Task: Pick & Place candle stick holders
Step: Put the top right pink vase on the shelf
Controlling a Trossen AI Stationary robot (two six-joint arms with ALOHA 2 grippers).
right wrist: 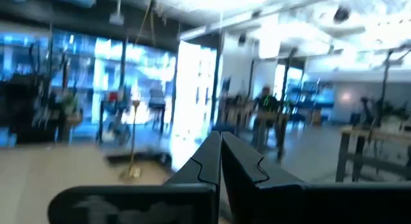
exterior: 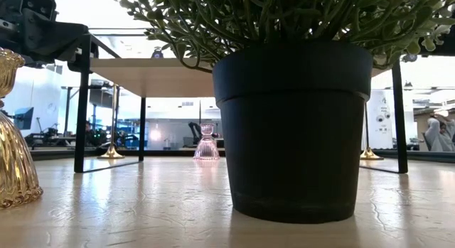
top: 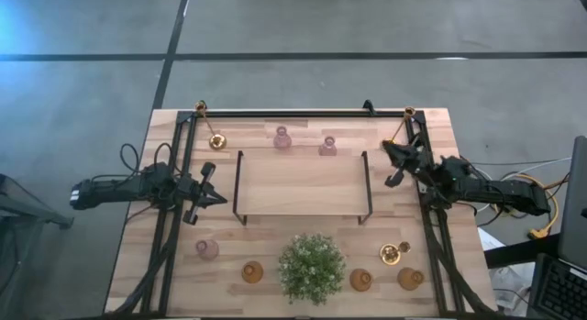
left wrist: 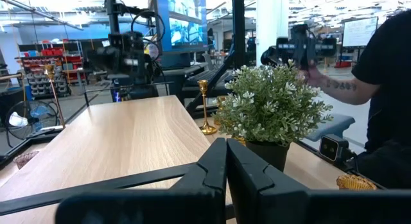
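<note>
Slim brass holders stand on their round bases at the far left (top: 217, 141) and near right (top: 393, 254). Pink-lilac glass holders stand at the far edge (top: 282, 137) (top: 328, 147) and near left (top: 207, 249). Amber glass holders (top: 252, 271) (top: 360, 280) (top: 410, 278) stand along the near edge. One amber holder (exterior: 11, 134) looms at the left of the low view. My left gripper (top: 220, 199) is shut and empty, left of the shelf. My right gripper (top: 387, 151) is shut and empty, by the shelf's far right corner.
A raised wooden shelf (top: 303, 184) on a black frame stands mid-table. A bushy green plant in a black pot (top: 312, 267) stands at the near edge between the amber holders. A person (left wrist: 385, 89) stands beyond the table's near side. Black frame rails (top: 174, 237) run along both sides.
</note>
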